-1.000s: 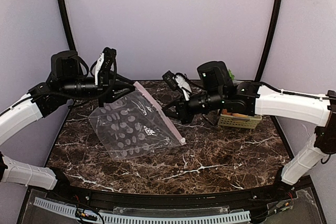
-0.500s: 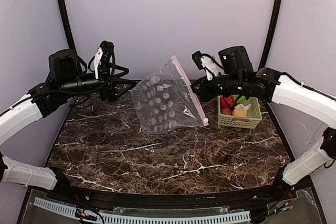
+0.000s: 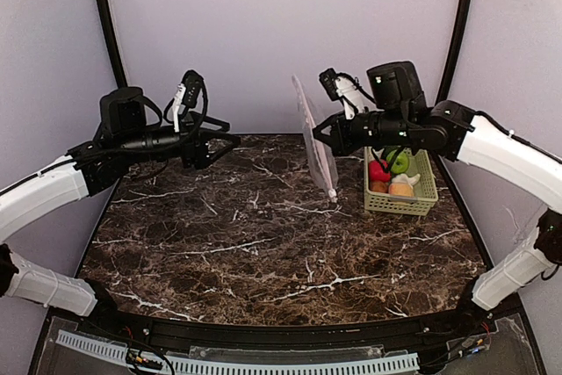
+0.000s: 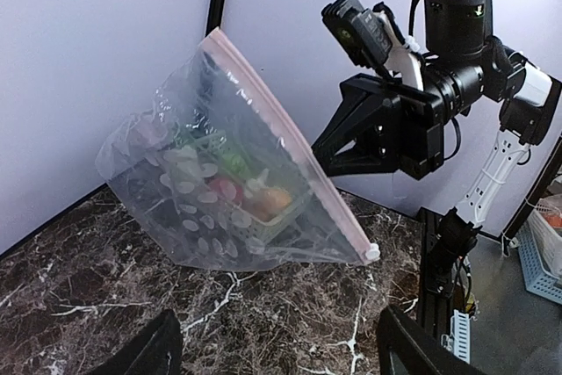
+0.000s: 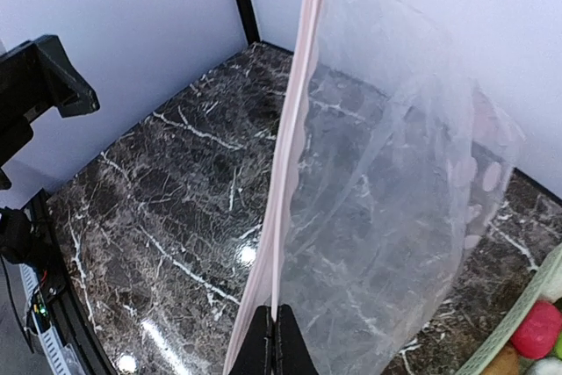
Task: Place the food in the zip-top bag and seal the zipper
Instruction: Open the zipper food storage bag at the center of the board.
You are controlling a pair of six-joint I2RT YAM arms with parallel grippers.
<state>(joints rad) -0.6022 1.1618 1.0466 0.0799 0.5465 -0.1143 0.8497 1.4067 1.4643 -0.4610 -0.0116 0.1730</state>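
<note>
Right claw [image 5: 274, 344] is clenched on the zipper [image 5: 294, 155], with the bag [image 5: 386, 173] hanging from it. Left claw [image 3: 230, 132] gapes empty, well apart. Best move: pinch the opposite lip and spread the mouth. Food [image 3: 391, 173] waits in the basket [image 3: 399, 204] just beside the right claw.

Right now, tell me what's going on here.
The right gripper is shut on the zipper, holding the bag up beside the basket. The left gripper is open, empty, apart from the bag. The food sits in the basket; nothing is in the bag.
</note>
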